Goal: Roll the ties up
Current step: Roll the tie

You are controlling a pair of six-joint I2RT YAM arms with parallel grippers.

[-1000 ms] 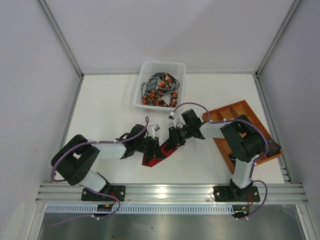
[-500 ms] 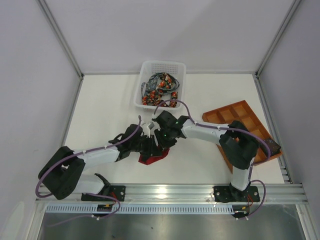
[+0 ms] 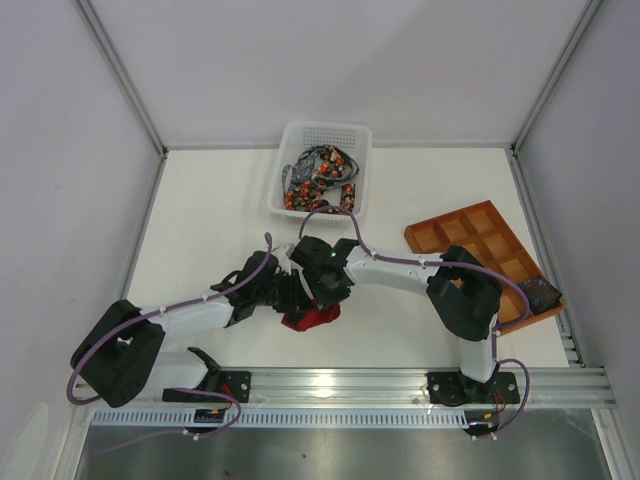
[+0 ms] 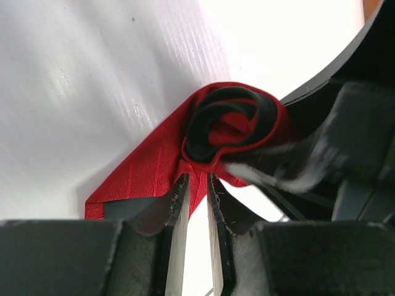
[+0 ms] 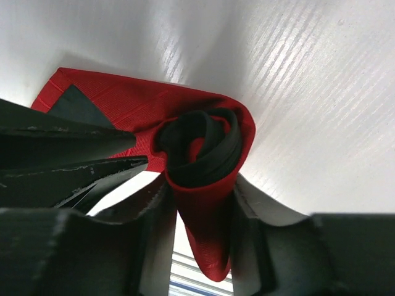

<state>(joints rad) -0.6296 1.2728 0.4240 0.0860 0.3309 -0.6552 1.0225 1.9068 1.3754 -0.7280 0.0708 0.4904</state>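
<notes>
A plain deep red tie (image 3: 312, 318) lies near the table's front middle. Most of it is wound into a roll with a dark lining (image 4: 231, 126), and a flat tail (image 4: 136, 179) trails off. My right gripper (image 5: 200, 203) is partly open around the roll (image 5: 200, 148), a finger on each side. My left gripper (image 4: 197, 182) has its jaws nearly together, pinching the flat red fabric at the foot of the roll. From above, the left gripper (image 3: 290, 295) and right gripper (image 3: 325, 290) meet over the tie. More ties (image 3: 320, 180), dark with red-orange dots, sit in the basket.
The white perforated basket (image 3: 322, 133) stands at the back middle. An orange-brown gridded tray (image 3: 480, 250) lies at the right, beside the right arm's elbow. Both arms reach in toward the middle and crowd the space around the red tie.
The right gripper has turned in place at the tie. The left arm has moved slightly left. The red tie's flat part has shrunk as the roll grew.
</notes>
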